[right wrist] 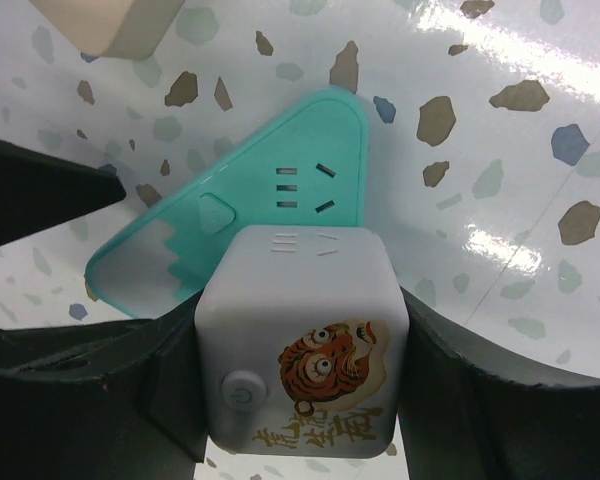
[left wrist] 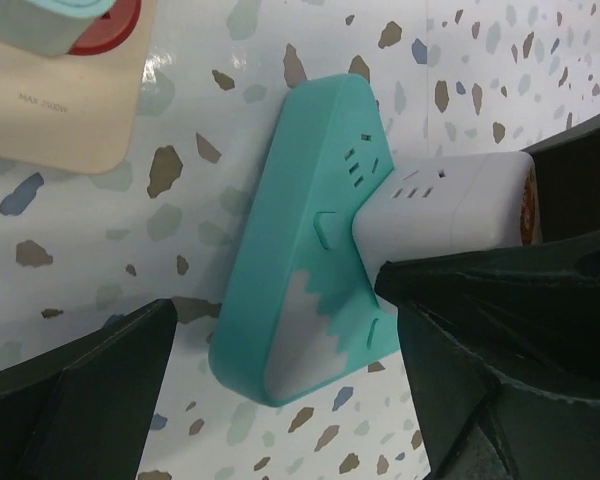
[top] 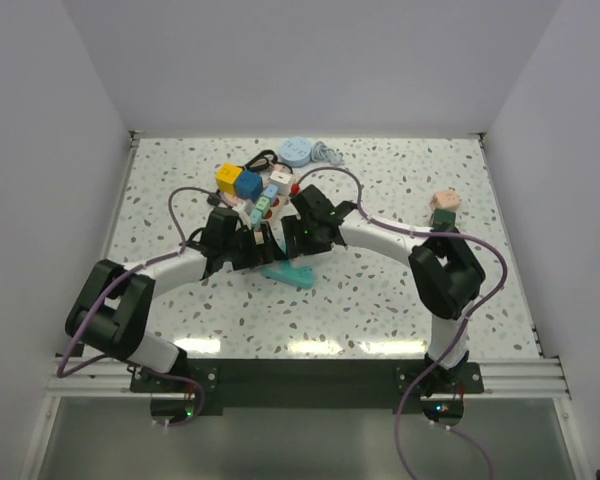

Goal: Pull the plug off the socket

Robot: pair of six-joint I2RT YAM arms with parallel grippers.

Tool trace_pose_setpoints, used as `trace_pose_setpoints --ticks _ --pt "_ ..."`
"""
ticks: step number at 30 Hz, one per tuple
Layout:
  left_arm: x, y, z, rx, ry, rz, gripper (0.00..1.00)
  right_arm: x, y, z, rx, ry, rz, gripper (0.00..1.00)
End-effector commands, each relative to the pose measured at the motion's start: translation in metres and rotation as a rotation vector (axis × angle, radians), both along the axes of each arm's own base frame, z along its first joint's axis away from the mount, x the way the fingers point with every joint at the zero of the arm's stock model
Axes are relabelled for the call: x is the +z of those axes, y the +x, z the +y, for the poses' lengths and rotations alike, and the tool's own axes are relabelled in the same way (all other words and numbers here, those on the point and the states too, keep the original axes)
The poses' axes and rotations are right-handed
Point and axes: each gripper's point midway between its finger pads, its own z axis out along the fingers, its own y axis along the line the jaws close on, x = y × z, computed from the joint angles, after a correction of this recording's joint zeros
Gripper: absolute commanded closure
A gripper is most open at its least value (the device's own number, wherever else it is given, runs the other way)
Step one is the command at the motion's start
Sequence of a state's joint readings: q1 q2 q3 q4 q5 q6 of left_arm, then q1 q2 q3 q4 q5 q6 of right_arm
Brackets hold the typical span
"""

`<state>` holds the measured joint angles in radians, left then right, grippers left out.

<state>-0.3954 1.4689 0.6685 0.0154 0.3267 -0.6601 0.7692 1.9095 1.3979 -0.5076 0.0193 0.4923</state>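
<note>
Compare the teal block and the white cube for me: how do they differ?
The teal block is flat, triangular, with a grey jagged patch; the white cube is boxy, with a tiger picture and a round button. The teal block lies flat on the table; the white cube sits gripped in the right gripper. Both carry outlet slots.

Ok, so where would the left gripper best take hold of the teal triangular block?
By its two long side walls, clear of the white cube, from above. The teal block lies flat on the table, so only its edges offer opposing faces, and the open left gripper straddles them.
</note>
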Motion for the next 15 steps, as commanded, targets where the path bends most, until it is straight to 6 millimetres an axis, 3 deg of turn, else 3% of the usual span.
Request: trace_pose_setpoints --ticks 1,5,12,15 --pt "0.016 0.024 -0.012 -0.044 -0.032 -0.118 0.02 -0.003 -0.004 -0.011 -0.048 0.073 0.06 1.0" --pt "0.007 0.033 -0.015 -0.041 -0.036 -0.14 0.02 -0.002 -0.003 -0.011 0.03 0.146 0.05 1.0" --pt "-0.002 0.024 -0.036 -0.135 -0.142 -0.115 0.05 0.0 -0.004 -0.012 0.165 0.239 0.071 1.0" --pt "0.0 0.016 -0.052 -0.202 -0.203 -0.109 0.21 -0.003 -0.006 -0.014 0.176 0.25 0.094 1.0"
